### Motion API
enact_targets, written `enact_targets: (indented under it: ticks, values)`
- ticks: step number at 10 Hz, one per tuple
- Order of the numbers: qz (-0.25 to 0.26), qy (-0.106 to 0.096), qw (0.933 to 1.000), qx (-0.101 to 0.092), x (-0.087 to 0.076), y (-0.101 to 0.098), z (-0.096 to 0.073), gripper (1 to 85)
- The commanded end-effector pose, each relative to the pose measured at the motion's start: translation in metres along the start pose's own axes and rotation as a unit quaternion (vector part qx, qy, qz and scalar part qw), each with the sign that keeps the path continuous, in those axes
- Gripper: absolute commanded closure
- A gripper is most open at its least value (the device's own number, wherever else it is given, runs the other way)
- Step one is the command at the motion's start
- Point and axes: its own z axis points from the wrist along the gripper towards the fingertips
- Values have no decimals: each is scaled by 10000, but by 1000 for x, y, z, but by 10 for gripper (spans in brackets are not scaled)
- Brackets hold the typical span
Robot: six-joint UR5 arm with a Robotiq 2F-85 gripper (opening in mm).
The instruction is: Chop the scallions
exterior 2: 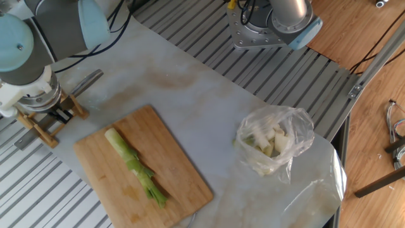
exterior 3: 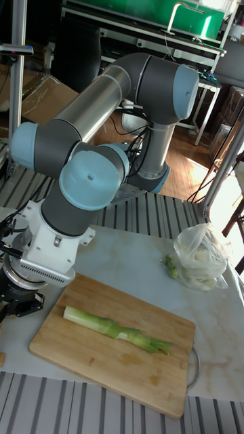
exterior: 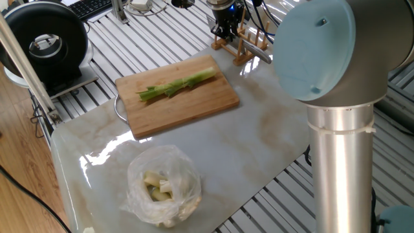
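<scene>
One whole scallion stalk (exterior: 177,84) lies across the wooden cutting board (exterior: 194,103), pale end to the right, leafy end to the left. The other fixed view shows the scallion (exterior 2: 135,167) lying diagonally on the board (exterior 2: 180,171), and the tall fixed view shows the stalk (exterior 3: 116,330) too. My gripper (exterior: 226,26) hangs over the wooden knife rack (exterior: 240,46) beyond the board's far corner, well away from the scallion. The fingers are in sight, but I cannot tell how they stand. A knife (exterior 2: 87,80) rests in that rack (exterior 2: 39,126).
A clear plastic bag (exterior: 162,184) of pale whitish pieces sits on the marble slab (exterior: 259,129) near its front edge. A round black device (exterior: 45,42) stands at the far left. The arm's big blue-capped joint (exterior: 317,45) fills the right side.
</scene>
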Motion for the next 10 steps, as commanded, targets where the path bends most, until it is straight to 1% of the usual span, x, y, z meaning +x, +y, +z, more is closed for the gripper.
enact_targets:
  ticks: [1,10]
  values:
    - [8,-14,10000,-41,0,0,0,590]
    - [-16,-76,10000,-52,0,1,3,620]
